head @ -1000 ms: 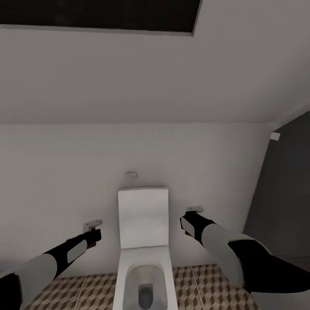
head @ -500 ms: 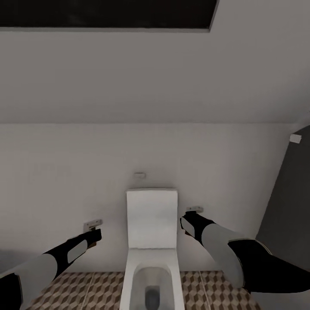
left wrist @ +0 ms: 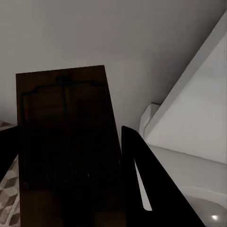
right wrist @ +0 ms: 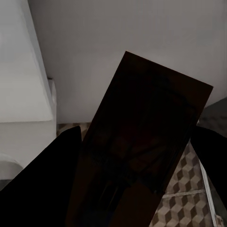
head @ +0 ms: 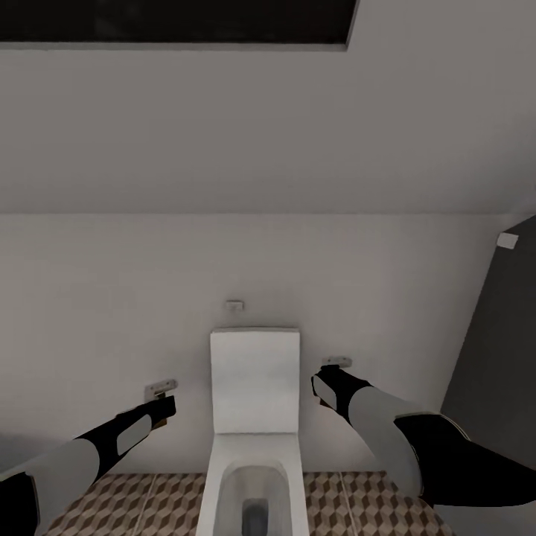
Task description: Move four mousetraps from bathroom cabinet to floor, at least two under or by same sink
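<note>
2 mousetraps: 1 per end effector, left [head: 161, 388], right [head: 336, 362].

The head view looks forward and down at the toilet [head: 253, 417] against the wall, while both wrist views sit close behind held mousetraps, sharing that toilet [left wrist: 189, 142] [right wrist: 23, 94].

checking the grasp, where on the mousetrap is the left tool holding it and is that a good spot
The left tool pinches the mousetrap by its long edges near one end, fingers flanking the flat board, clear of the wire. That seems sound: the thin board sticks out for laying flat.
</note>
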Controlling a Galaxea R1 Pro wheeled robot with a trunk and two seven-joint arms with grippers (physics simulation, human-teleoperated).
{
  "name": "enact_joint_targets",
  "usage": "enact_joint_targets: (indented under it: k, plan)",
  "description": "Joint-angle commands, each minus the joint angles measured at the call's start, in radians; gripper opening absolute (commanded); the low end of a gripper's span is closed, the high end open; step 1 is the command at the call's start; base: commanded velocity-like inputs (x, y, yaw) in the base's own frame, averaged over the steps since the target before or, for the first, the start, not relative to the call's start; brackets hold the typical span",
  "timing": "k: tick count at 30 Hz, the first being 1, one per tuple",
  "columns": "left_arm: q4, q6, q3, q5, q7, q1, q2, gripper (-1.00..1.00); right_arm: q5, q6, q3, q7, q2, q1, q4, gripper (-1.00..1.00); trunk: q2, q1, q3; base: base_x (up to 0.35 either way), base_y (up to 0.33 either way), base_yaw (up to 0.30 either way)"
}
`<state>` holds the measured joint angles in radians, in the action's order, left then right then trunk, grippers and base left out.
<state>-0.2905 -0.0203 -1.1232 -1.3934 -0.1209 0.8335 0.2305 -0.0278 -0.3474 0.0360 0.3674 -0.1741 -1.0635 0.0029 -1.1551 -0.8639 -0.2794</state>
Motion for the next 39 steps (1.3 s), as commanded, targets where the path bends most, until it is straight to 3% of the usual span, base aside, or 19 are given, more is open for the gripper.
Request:
enact_joint_targets:
  k: [1,15,22,31,39]
  plan:
    - [-0.004,-0.003,-0.006,-0.001,-0.008,0.001,0.001,-1.0,-0.003,-0.004,0.004,0.004,0.0,-0.001,0.0,-1.0,-0.001,0.0,-0.001,0.003,-0.005,0.0]
    - [0.033,-0.011,-0.017,0.008,0.002,0.001,0.001,-1.0,-0.005,0.011,0.004,-0.005,0.0,0.008,0.023,-1.0,-0.001,0.0,-0.001,0.0,-0.001,0.0]
    - [0.105,-0.012,-0.034,0.032,0.01,0.0,-0.003,-1.0,-0.004,0.153,0.004,-0.017,0.007,0.114,0.029,-1.0,-0.001,0.0,-0.001,0.0,0.0,0.0]
    - [0.114,-0.012,-0.041,0.042,0.114,0.0,-0.022,-1.0,-0.007,0.224,0.004,-0.027,0.011,0.158,0.029,-1.0,-0.001,0.0,-0.001,0.0,0.0,0.0]
    - [0.155,-0.017,-0.04,0.037,0.13,-0.001,-0.041,-1.0,-0.009,0.225,0.003,-0.026,0.006,0.161,0.029,-1.0,-0.001,0.0,-0.001,0.0,0.0,0.0]
